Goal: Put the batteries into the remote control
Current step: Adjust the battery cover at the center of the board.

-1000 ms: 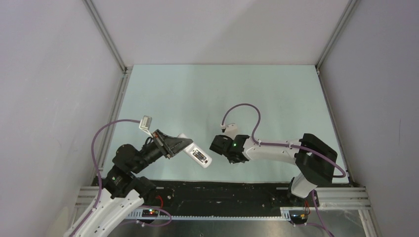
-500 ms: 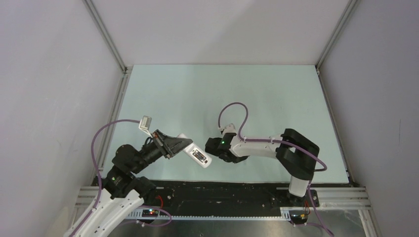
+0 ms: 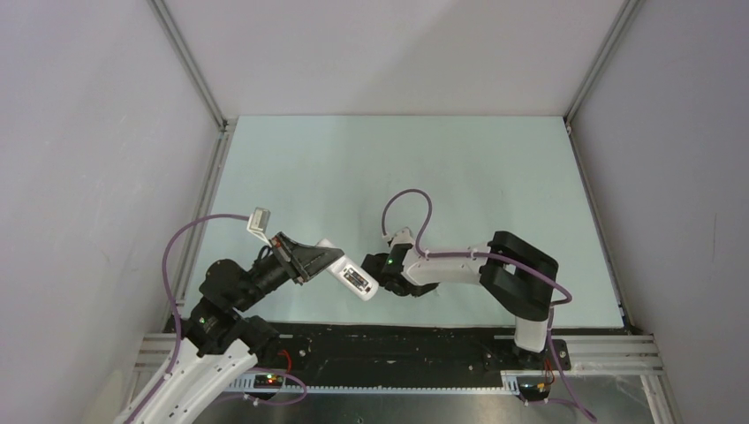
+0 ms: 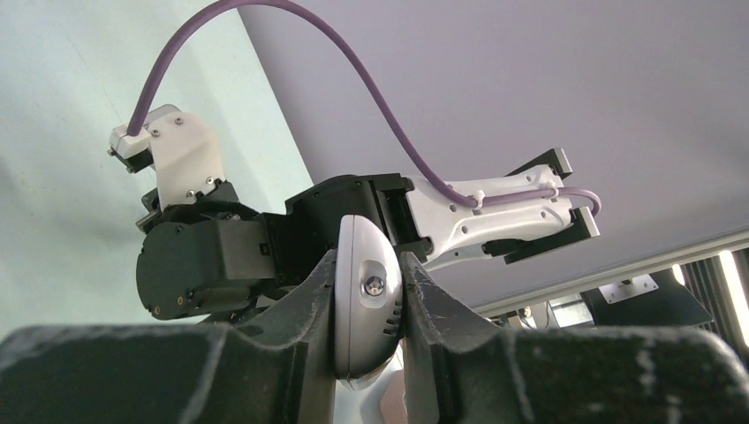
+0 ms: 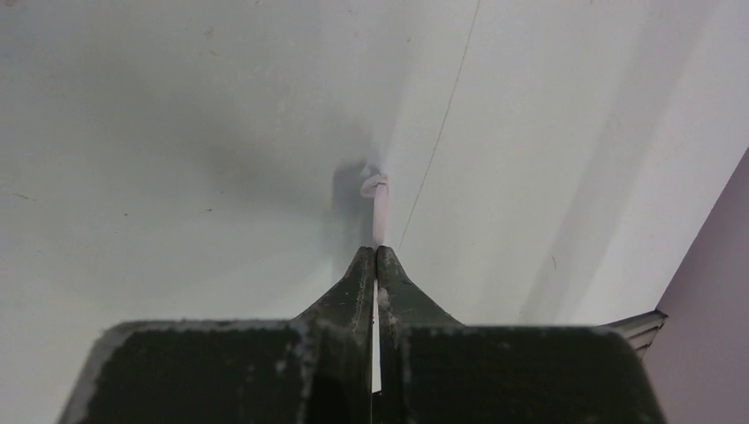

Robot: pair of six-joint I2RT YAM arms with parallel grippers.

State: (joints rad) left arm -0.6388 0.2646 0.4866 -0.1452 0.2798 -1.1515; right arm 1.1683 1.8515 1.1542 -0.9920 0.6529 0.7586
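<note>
1. Left gripper (image 4: 368, 261): your two dark fingers are clamped on the remote (image 3: 353, 280), one on each long side, closed only as far as its white body allows.
2. From the left wrist you see the remote end-on. Its rounded white end, with a small clear bulb set in it, stands upright between the fingers.
3. From above, the remote hangs slanted over the pale table top. A grey patch shows on its upper face, and its free end points away from the left gripper.
4. Your right gripper (image 5: 377, 254) has its fingers pressed together with no gap showing. They pinch a thin white piece (image 5: 380, 216) that you see edge-on.
5. That white piece sticks out past the fingertips and ends in a small curled hook. Behind it the right wrist view shows only a pale surface.
6. The right gripper sits just past the remote's free end. From above you cannot tell whether it touches the remote or stops just short.
7. In the left wrist view, the right arm's dark wrist (image 4: 221, 256) fills the space directly behind the remote, and its purple cable (image 4: 291, 35) arches over the remote.
</note>
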